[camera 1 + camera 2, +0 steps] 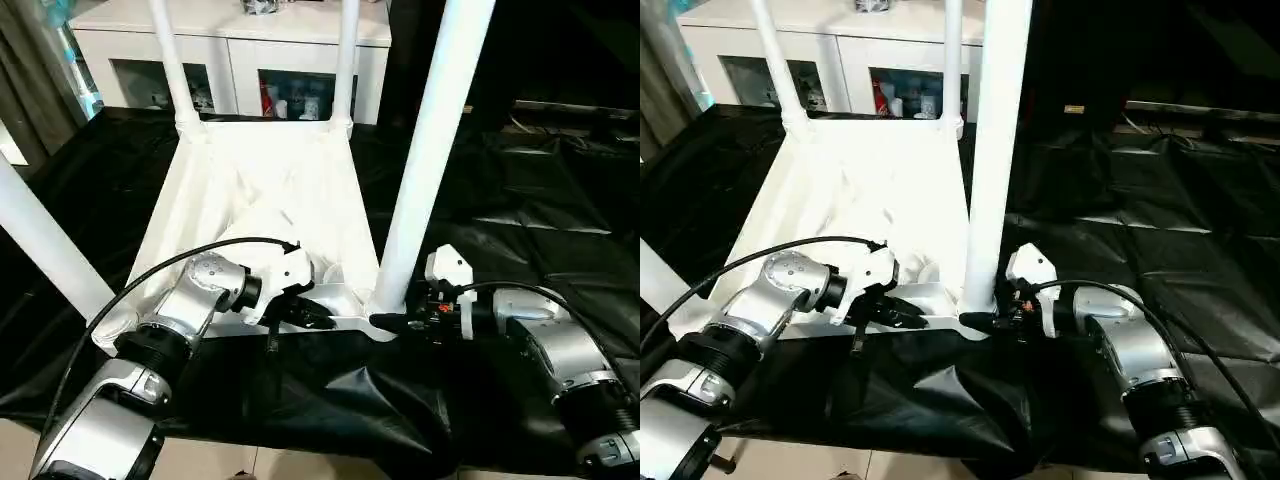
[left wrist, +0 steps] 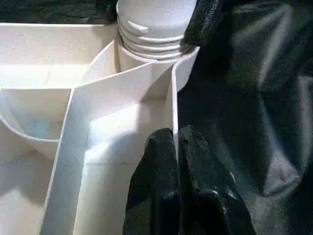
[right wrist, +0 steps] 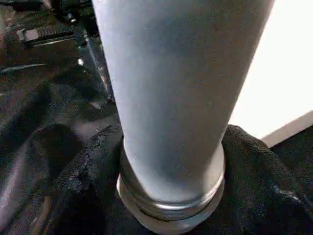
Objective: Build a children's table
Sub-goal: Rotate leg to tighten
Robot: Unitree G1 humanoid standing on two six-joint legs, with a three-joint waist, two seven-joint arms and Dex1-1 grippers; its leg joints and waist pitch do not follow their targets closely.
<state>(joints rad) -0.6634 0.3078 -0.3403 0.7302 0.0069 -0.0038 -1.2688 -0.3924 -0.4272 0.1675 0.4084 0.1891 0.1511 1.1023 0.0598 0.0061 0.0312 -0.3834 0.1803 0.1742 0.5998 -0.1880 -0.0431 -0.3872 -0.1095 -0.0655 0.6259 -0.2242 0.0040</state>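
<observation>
You had no readable text, label, brand, number or sign anywhere in these views. The items behind the glass doors of the white cabinet (image 1: 243,68) were too small and blurred for you to make out any lettering on them.

Bright overhead light, blowing out the upturned table top (image 1: 265,180) to featureless white. Dull sheen on the crinkled black sheet (image 1: 560,220). Deep shadow behind. Soft, blurred focus on the near leg (image 3: 171,98) up close.
</observation>
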